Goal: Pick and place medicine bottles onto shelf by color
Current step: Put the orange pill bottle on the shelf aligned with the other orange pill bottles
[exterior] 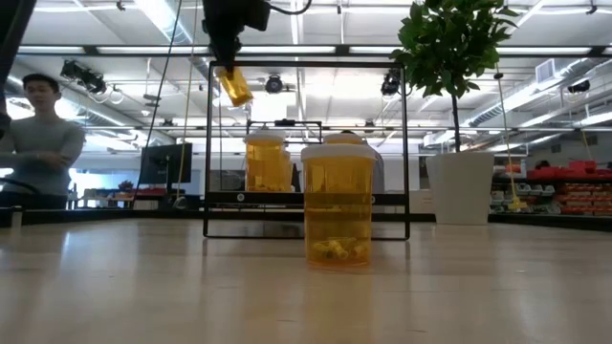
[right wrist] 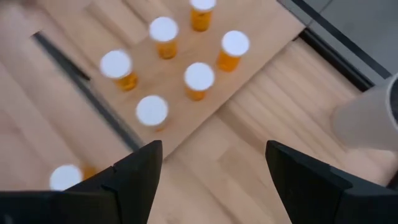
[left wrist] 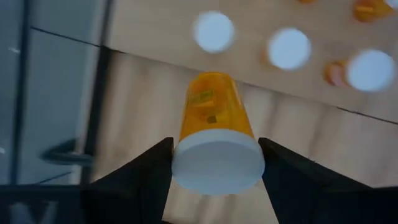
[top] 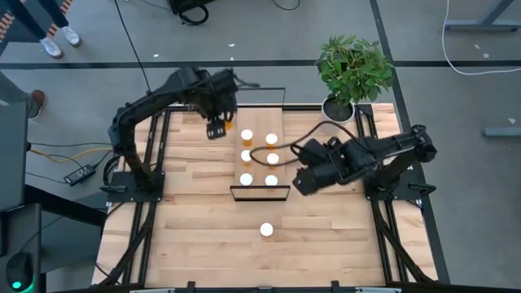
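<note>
Item: orange bottle (left wrist: 214, 112), held aloft in our left claw (left wrist: 214, 163) beside shelf (top: 273, 122) edge. We judge it light, rigid, slick; grip at cap. Right claw (right wrist: 214, 165) open, empty, waiting near shelf.

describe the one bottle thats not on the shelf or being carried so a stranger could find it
Start at the pale shelf in the middle of the table, then go to the bare boards past its near end, away from the plant. The lone bottle stands there by itself; the other standing bottles are all grouped on the shelf.
</note>
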Motion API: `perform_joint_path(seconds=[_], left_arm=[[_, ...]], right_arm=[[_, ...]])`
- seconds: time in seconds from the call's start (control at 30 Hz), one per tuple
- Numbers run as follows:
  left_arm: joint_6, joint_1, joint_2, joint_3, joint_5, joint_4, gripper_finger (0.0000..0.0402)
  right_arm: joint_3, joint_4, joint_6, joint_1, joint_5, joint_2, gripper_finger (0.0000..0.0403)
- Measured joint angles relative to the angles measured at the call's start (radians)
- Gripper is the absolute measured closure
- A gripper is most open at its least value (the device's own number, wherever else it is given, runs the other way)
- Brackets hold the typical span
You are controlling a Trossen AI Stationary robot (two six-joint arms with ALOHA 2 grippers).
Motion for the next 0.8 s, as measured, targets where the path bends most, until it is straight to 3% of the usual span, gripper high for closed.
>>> perform_joint_path(seconds=[0.2, 0.37, 0.8], left_arm=[[0.078, 0.068, 0.134, 0.17, -0.012, 0.001, 0.0184], [0.084, 0.103, 0.245, 0.266, -0.033, 0.0, 0.0168], [0.084, 0.157, 0.422, 0.291, -0.062, 0.011, 0.0174]], right_arm=[[0.0, 0.0, -0.04, -0.106, -0.036, -0.001, 0.0109], [0.0, 0.0, -0.064, -0.158, -0.06, -0.001, 0.0109], [0.0, 0.005, -0.062, -0.169, -0.065, -0.002, 0.0109]])
